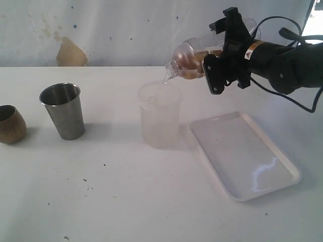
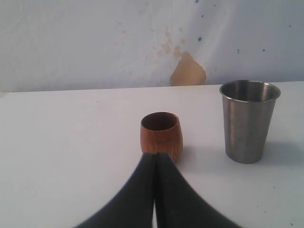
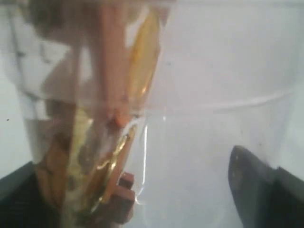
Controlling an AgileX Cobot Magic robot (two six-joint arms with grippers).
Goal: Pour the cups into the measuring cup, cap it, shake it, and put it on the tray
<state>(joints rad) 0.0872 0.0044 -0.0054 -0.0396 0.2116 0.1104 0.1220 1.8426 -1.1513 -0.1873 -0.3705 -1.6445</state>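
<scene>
Your right pincer grips a clear container, jaws spread wide around its body. The container is up in the air, tipped hard over, mouth pointing down toward the left of the exterior view. Its lip sits just above the rim of the frosted cup, which stands upright mid-surface. Can't tell if anything is running out.

In the right wrist view the clear container fills the shot, with the black fingers on either side of its clear wall. Brown-orange shapes show through the wall, too blurred to name.

The tray lies flat on the surface, just right of the frosted cup and below your right arm.

The steel tumbler stands upright, well left of the frosted cup. The wooden cup stands upright too, left of the tumbler at the frame edge, near it but not touching.

Your left pincer is closed, fingers pressed together, nothing between them. Its tips are well above the surface, clear of the wooden cup. The steel tumbler stands apart beside the wooden cup. The left pincer doesn't show in the exterior view.
</scene>
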